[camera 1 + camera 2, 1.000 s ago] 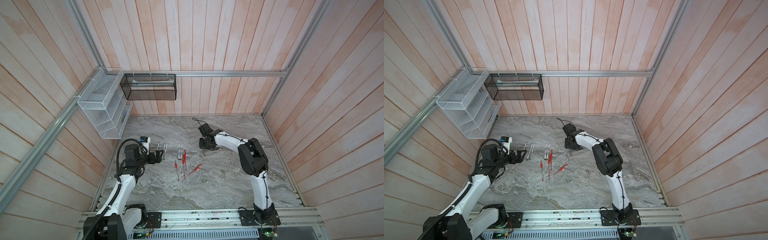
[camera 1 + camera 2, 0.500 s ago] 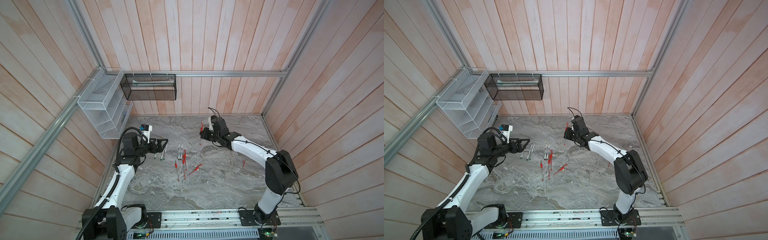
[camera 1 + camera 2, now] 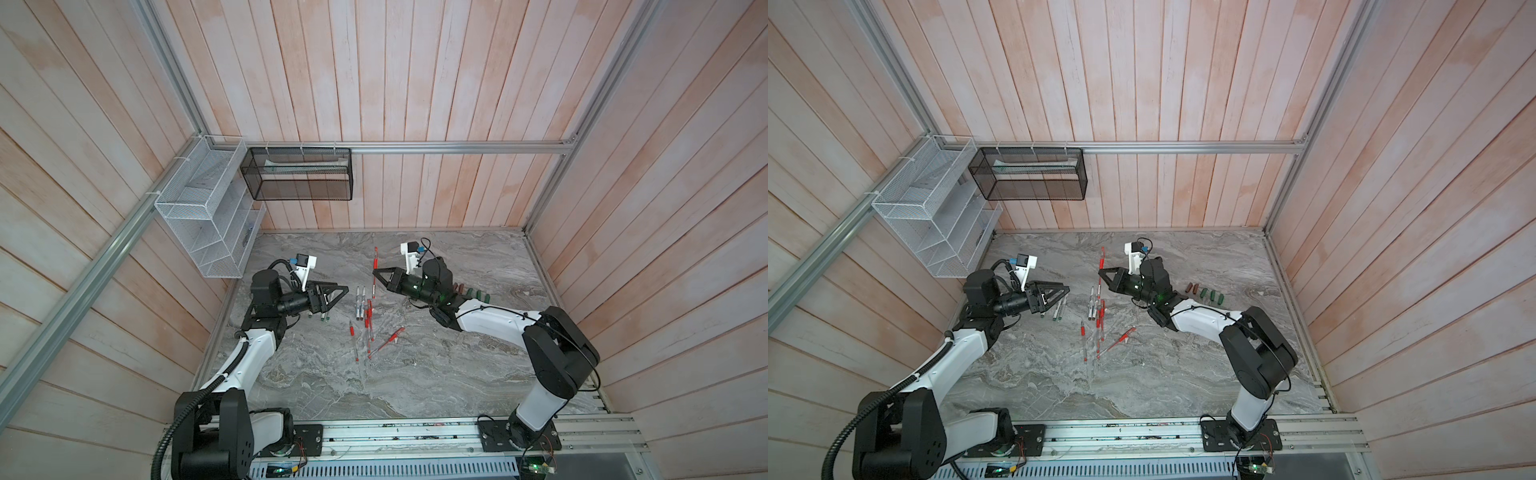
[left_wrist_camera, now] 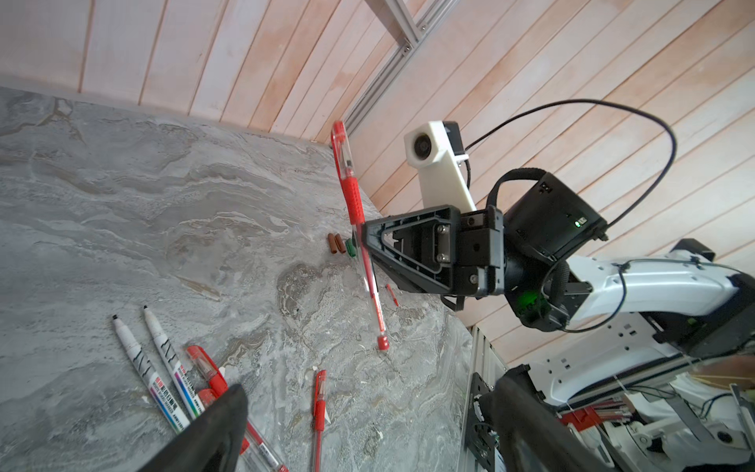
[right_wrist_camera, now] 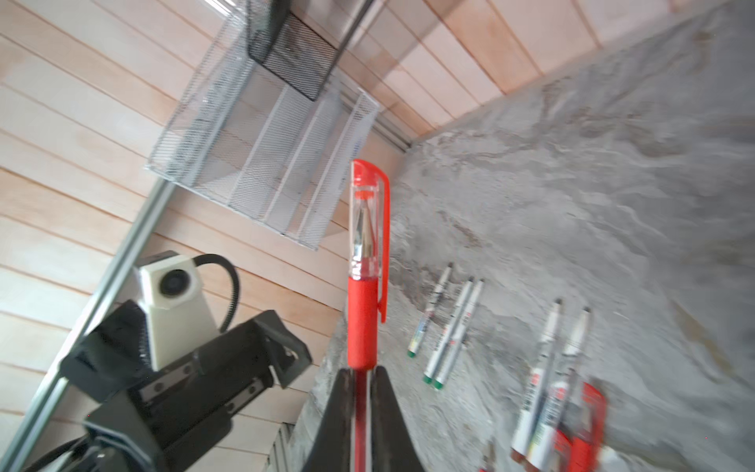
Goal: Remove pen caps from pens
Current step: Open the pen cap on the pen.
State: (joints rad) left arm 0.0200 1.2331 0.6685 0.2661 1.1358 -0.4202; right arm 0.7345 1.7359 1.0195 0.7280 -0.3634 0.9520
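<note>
Aloft, right hand (image 4: 361, 238) clamps capped red pen (image 4: 352, 192); left hand (image 3: 337, 296) wide, markers (image 5: 451, 331) near.

Grey, marble-veined counter (image 3: 457, 374), walled in by wood panelling. Toward the right wall, a short row of stubby caps laid side by side: brown caps (image 3: 457, 286), then green caps (image 3: 478, 294). Near the middle, two white markers (image 3: 360, 300) lying parallel, dark tips bare. Just beside these, a loose cluster of red pens (image 3: 368, 320), some overlapping, with one angled pen (image 3: 388, 338) at the cluster's front edge. Further left, three green-ended markers (image 3: 1057, 312), close together.
</note>
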